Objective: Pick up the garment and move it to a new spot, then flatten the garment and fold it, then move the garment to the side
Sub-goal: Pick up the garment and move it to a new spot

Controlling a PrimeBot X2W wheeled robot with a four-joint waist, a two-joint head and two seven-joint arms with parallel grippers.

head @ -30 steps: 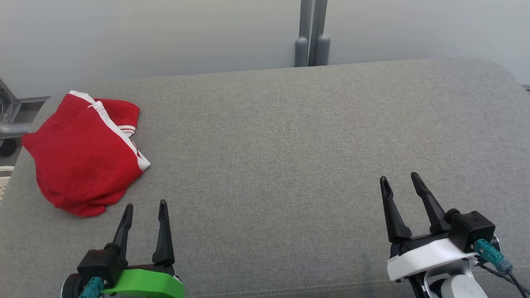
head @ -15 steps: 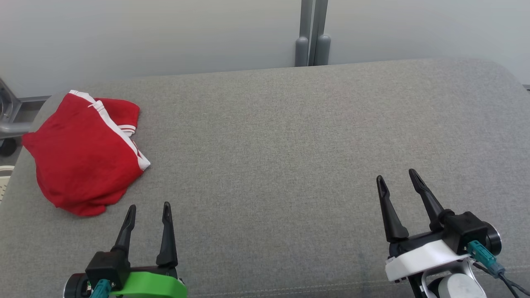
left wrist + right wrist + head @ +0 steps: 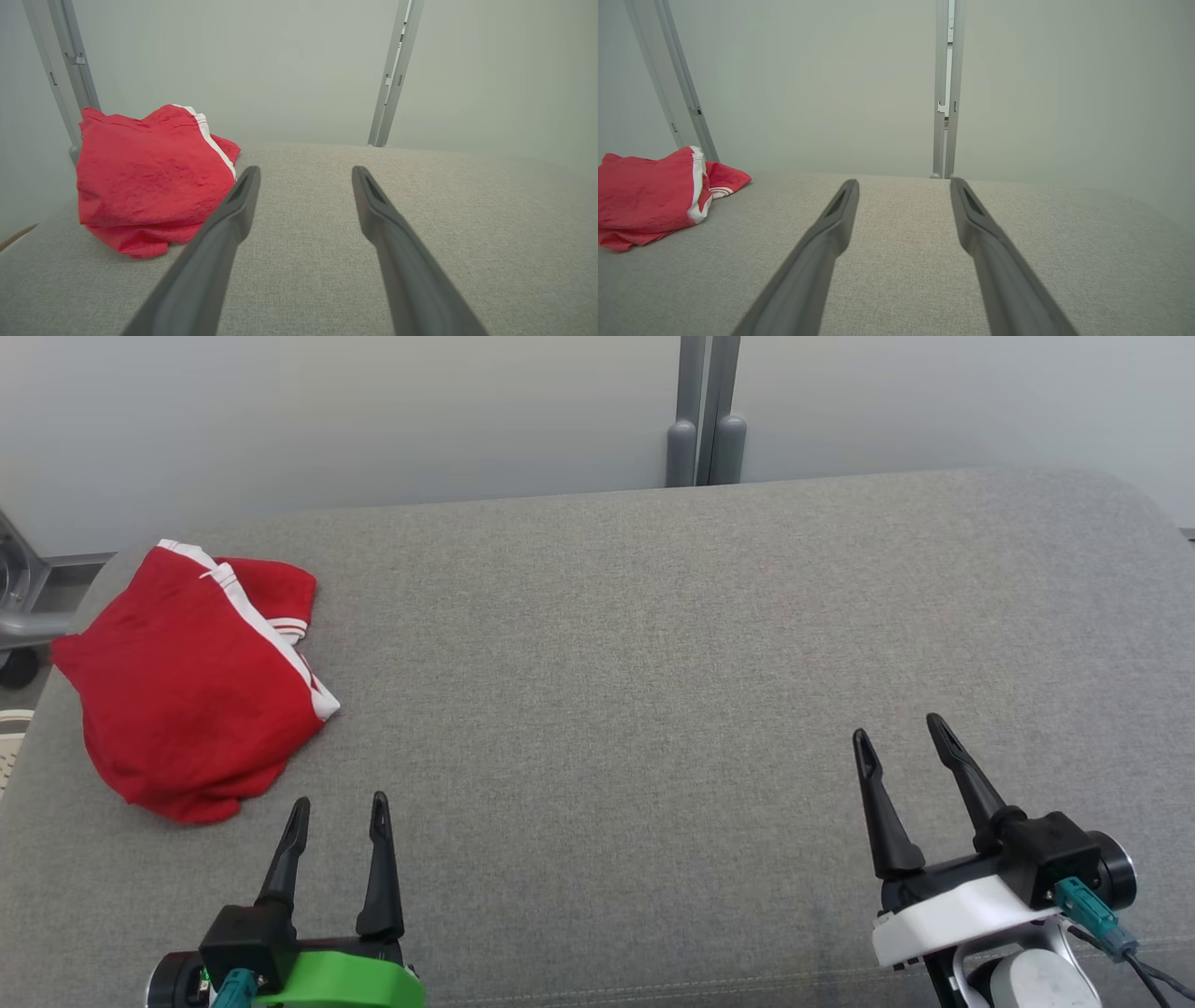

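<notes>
A grey fabric-covered table (image 3: 653, 644) is seen, and toward its far left corner a crumpled red garment (image 3: 187, 691) with white trim is heaped, doubled over on itself. It is judged light, soft and limp, likely to sag when lifted, so hold is best taken on the thicker white-banded edge or a bunched fold. Over the table's near edge the left gripper (image 3: 339, 800) and right gripper (image 3: 896, 726) are poised, fingers moderately parted and empty.

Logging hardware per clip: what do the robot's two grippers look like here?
Left gripper: two long tapered black fingers on a black block, bright green bracket, teal connector. Right gripper: matching black fingers, white bracket, teal connector trailing a thin black cable.
</notes>
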